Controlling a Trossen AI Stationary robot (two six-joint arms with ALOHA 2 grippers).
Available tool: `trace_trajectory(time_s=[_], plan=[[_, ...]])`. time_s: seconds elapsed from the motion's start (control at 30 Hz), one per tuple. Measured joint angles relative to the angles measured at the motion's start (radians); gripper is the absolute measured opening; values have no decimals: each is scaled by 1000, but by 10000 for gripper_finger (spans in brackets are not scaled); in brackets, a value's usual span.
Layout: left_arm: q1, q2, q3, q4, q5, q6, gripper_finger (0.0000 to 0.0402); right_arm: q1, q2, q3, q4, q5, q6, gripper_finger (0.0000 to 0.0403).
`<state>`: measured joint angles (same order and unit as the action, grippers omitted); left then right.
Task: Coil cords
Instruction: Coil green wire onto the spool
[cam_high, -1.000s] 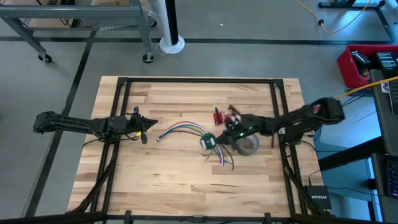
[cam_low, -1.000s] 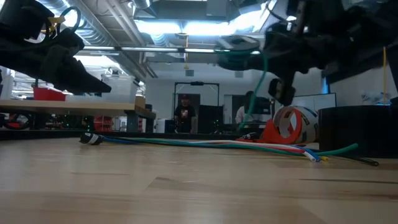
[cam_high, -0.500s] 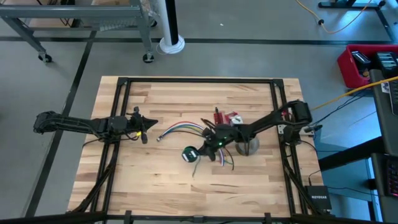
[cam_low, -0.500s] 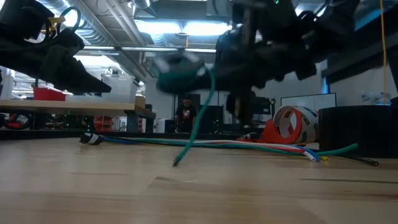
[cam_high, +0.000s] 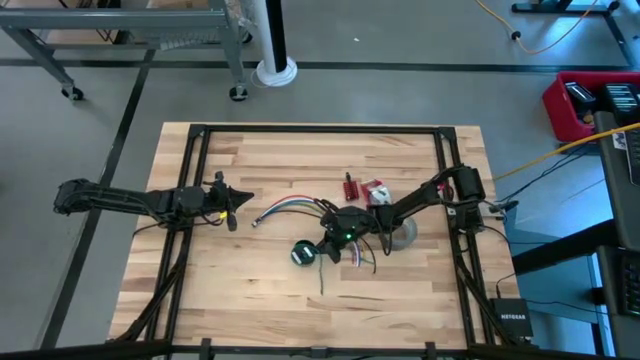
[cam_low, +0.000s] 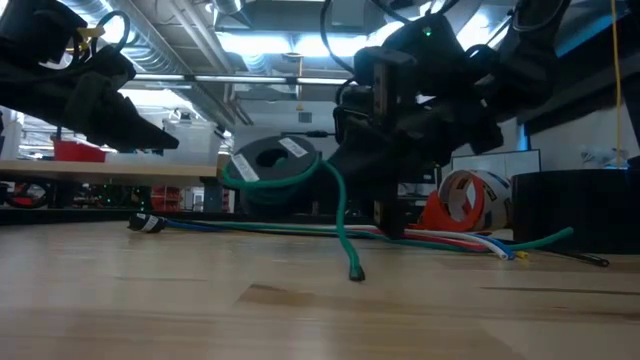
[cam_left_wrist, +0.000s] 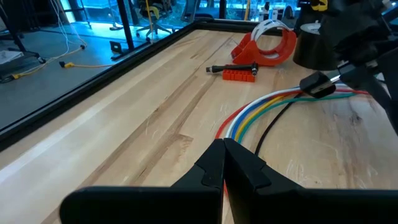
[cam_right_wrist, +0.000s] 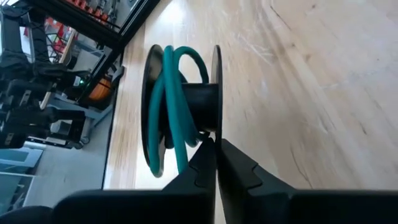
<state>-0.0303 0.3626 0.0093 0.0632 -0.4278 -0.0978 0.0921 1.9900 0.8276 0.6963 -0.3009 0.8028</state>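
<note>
A black spool wound with dark green wire hangs above the table's middle; it also shows in the low view and the right wrist view. My right gripper is shut on its rim. The wire's loose tail drops to the table, where its free end rests. The multicoloured cords lie flat on the table behind the spool and show in the left wrist view. My left gripper is shut and empty above the table's left part, near the cords' left end. My right gripper pinches the rim of the spool's flange between its two fingers. The fingers come from the table's right. The spool hangs clear of the table, on edge, with the wire's tail slack.
A grey tape roll stands under my right arm. A small red piece and a red-and-white piece lie behind it. Black frame rails run along the table's edges. Bare wood lies toward the near edge.
My right gripper has gone toward the table's left and near edges and down, carrying the spool. The spool has turned only slightly. The green tail, hanging free before, now touches the table with its end.
</note>
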Motion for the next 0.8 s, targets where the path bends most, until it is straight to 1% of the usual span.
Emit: trace_trajectory(time_s=[0.17,0.53,0.6,0.7,0.8], plan=[[0,0,0,0,0,0,0,2,1,-1,-1,43,1,30],[0,0,0,0,0,0,0,1,2,-2,-7,59,4,88],[0,0,0,0,0,0,0,0,3,-3,-17,105,-1,97],[0,0,0,0,0,0,0,-8,5,-3,-28,223,-5,108],[0,0,0,0,0,0,0,-27,5,-3,-41,256,5,112]])
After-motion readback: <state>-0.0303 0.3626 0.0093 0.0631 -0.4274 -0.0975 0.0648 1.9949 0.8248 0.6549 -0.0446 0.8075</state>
